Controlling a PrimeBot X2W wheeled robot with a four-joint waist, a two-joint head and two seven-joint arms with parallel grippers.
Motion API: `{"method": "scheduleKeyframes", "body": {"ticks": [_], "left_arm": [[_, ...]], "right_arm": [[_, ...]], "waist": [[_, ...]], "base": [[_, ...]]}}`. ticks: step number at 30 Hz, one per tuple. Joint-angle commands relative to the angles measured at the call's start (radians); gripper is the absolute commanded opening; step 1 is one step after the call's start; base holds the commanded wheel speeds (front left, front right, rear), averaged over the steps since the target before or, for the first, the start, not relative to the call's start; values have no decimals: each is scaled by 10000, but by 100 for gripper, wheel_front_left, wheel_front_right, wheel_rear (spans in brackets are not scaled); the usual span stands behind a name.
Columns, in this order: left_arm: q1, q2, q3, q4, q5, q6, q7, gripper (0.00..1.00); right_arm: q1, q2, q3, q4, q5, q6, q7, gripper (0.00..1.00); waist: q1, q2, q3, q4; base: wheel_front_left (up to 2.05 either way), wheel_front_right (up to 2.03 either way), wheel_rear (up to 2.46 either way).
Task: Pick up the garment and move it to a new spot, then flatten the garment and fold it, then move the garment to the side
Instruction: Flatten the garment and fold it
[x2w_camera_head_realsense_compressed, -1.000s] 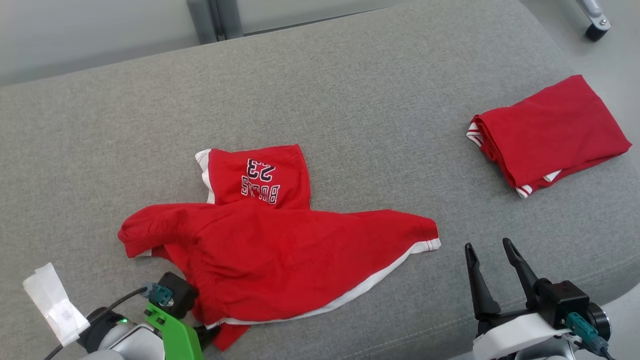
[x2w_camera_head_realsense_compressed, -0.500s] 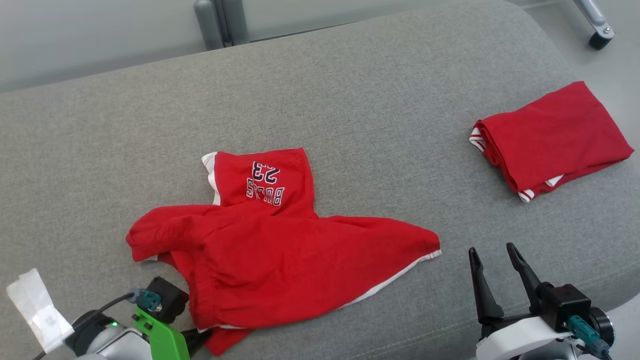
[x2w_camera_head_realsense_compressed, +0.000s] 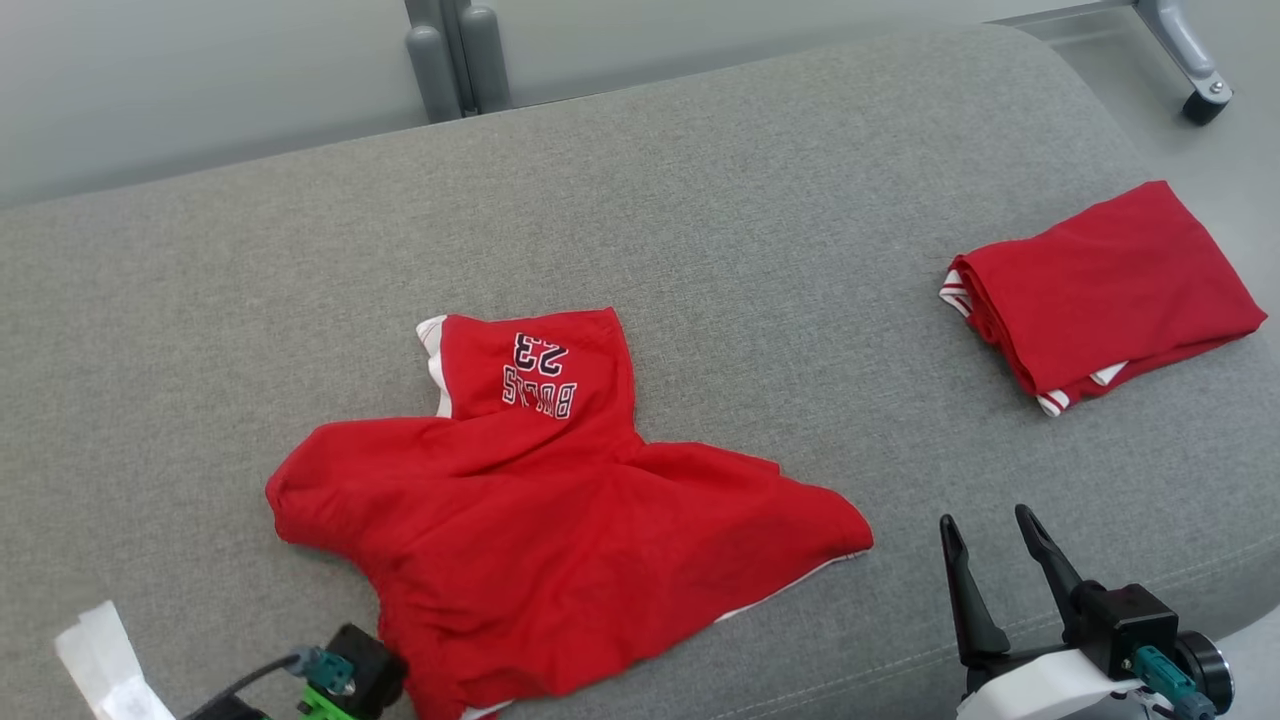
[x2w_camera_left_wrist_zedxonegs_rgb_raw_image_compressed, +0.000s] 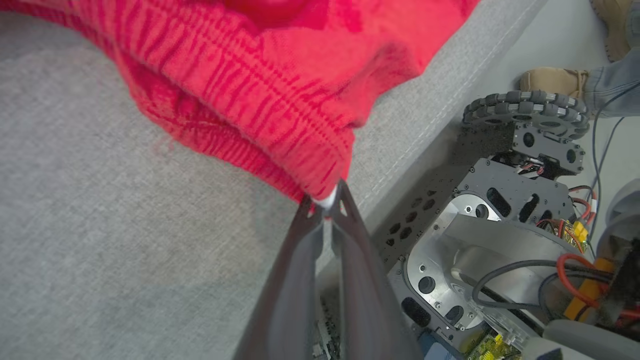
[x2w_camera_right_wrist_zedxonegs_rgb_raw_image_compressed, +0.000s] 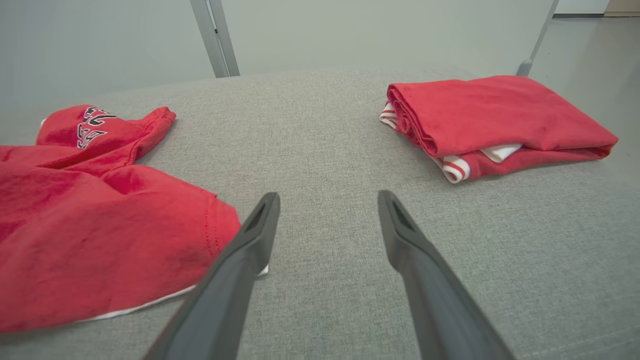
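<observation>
The garment (x2w_camera_head_realsense_compressed: 560, 520) is a crumpled red pair of shorts with white trim and a "BULLS 23" print, lying on the grey cushion (x2w_camera_head_realsense_compressed: 750, 200). My left gripper (x2w_camera_left_wrist_zedxonegs_rgb_raw_image_compressed: 325, 200) is shut on the garment's (x2w_camera_left_wrist_zedxonegs_rgb_raw_image_compressed: 240, 85) ribbed near hem, close to the cushion's front edge. In the head view, the left wrist housing (x2w_camera_head_realsense_compressed: 345, 685) shows at the bottom, by the cloth's near-left corner. My right gripper (x2w_camera_head_realsense_compressed: 985, 520) stands open and holds nothing, to the right of the garment's right corner. In the right wrist view, the right gripper (x2w_camera_right_wrist_zedxonegs_rgb_raw_image_compressed: 327, 197) hovers over bare cushion beside the garment (x2w_camera_right_wrist_zedxonegs_rgb_raw_image_compressed: 90, 230).
A second red garment, folded (x2w_camera_head_realsense_compressed: 1100, 290) (x2w_camera_right_wrist_zedxonegs_rgb_raw_image_compressed: 495, 115), lies at the cushion's right end. A white paper tag (x2w_camera_head_realsense_compressed: 100, 670) hangs by my left arm. Past the cushion's front edge are my wheeled base (x2w_camera_left_wrist_zedxonegs_rgb_raw_image_compressed: 500, 235) and a person's shoe (x2w_camera_left_wrist_zedxonegs_rgb_raw_image_compressed: 550, 80). A caster (x2w_camera_head_realsense_compressed: 1205, 100) stands far right.
The head camera has shifted. My left gripper has drawn back toward the front edge with the hem, bunching the garment and hiding most of its white trim. The right gripper has stayed open.
</observation>
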Motion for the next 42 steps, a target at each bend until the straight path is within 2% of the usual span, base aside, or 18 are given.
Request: {"method": "scheduleKeyframes", "body": {"ticks": [1, 4, 5, 6, 8, 9, 10, 17, 23, 27, 29, 32, 36, 42], "left_arm": [[243, -164, -66, -55, -38, -46, -98, 0], [338, -302, -94, -77, -20, -7, -255, 0], [379, -386, -74, -48, -23, 15, -357, 13], [408, -452, -43, 5, -24, 49, -449, 30], [404, -539, -4, 119, 69, 113, -624, 49], [410, -598, 33, 160, 82, 134, -723, 84], [430, -657, 47, 199, 68, 131, -794, 100], [742, -813, 379, 238, -372, 397, -1327, 100], [812, -917, 1369, -112, -1185, 892, -2264, 100], [2, -1428, 1867, -44, -1149, 1113, -2432, 100], [-824, -1970, 2007, 200, -1010, 1149, -2210, 100], [-1760, -2586, 1709, 899, -552, 974, -1710, 100], [-2852, -3404, 1152, 2286, -118, 471, -980, 100], [-4033, -4114, 608, 4359, 570, -234, -527, 100]], "right_arm": [[129, -17, -54, 19, -116, -13, -26, 100], [190, -17, -73, 49, -134, -13, -26, 100], [196, -17, -79, 52, -157, -13, -26, 100], [186, -17, -68, 60, -187, -13, -26, 100], [119, -17, -49, 92, -214, -13, -26, 100], [78, -17, -41, 104, -236, -13, -25, 100], [39, -17, -37, 114, -257, -13, -26, 100], [121, -18, -72, 102, -359, -13, -26, 100], [87, -17, -51, -84, -388, -13, -25, 100], [-49, -17, 73, -114, -383, -13, -25, 100], [-214, -20, 224, -134, -323, -13, -25, 100], [-378, -17, 341, -192, -270, -13, -26, 100], [-539, -23, 392, -209, -160, -13, -26, 100], [-637, -17, 324, -204, -34, -13, -25, 100]], "waist": [[0, -1, -4, 56], [0, -1, -6, 133], [0, -1, -5, 180], [0, -1, -5, 218], [0, -1, -13, 274], [0, -1, -21, 295], [0, -1, -37, 313], [0, -1, -207, 406], [0, -1, -236, 535], [0, -1, -164, 684], [0, -1, -6, 658], [0, -1, 191, 573], [0, -1, 470, 267], [0, -1, 796, -304]], "base": [[0, 0, 0], [0, 0, 0], [0, 0, 0], [0, 0, 0], [0, 0, 0], [0, 0, 0], [0, 0, 0], [0, 0, 0], [0, 0, 0], [0, 0, 0], [0, 0, 0], [0, 0, 0], [0, 0, 0], [0, 0, 0]]}}
